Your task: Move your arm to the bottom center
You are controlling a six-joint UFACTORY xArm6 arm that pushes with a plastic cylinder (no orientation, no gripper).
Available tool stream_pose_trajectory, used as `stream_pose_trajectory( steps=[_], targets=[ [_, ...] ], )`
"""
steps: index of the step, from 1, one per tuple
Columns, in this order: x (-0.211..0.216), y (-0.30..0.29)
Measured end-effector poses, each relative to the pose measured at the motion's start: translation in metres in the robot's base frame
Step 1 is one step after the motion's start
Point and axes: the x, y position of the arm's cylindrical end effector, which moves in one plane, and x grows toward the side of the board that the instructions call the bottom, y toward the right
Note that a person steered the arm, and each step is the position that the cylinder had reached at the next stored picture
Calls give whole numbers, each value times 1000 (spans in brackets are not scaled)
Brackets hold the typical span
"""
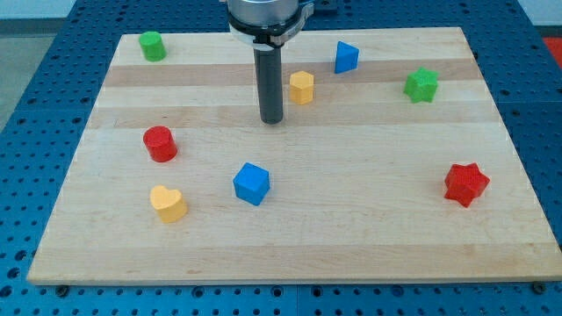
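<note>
Little of the move appears done: my tip [272, 121], a bare rod with no hand to grasp anything, is seen upper-centre on the tabletop [369, 219], beside the yellow block [301, 87], with bottom centre well below, past the blue cube [252, 183].

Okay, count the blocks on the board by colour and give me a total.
Green: 2, a cylinder and a star
Yellow: 2, a hexagon and a heart
Blue: 2, a cube and a second block
Red: 2, a cylinder and a star
Total: 8
</note>
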Motion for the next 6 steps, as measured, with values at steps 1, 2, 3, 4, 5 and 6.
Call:
stream_pose_trajectory(
  steps=[1,2,3,4,5,6],
  targets=[
    [29,1],
    [89,6],
    [120,12],
    [120,12],
    [124,33],
    [133,37]
  ],
)
